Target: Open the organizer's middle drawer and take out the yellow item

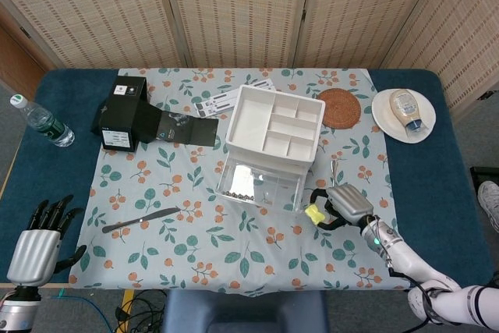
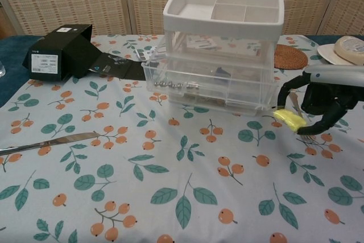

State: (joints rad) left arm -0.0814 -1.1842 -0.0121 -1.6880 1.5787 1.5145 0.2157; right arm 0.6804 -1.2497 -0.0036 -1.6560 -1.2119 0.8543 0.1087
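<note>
Chest view crops the right hand pinching the yellow item.

1. The right hand sits low over the table, just in front of the right corner of the organizer, its silver back turned upward.
2. Its dark fingers curl forward and downward and pinch the yellow item at their tips.
3. The right forearm runs back from the wrist toward the lower right of the head view, a green light showing near the wrist.
4. The left hand hovers over the table's near left corner, back up, holding nothing, its black fingers spread apart and pointing away from the robot.
</note>
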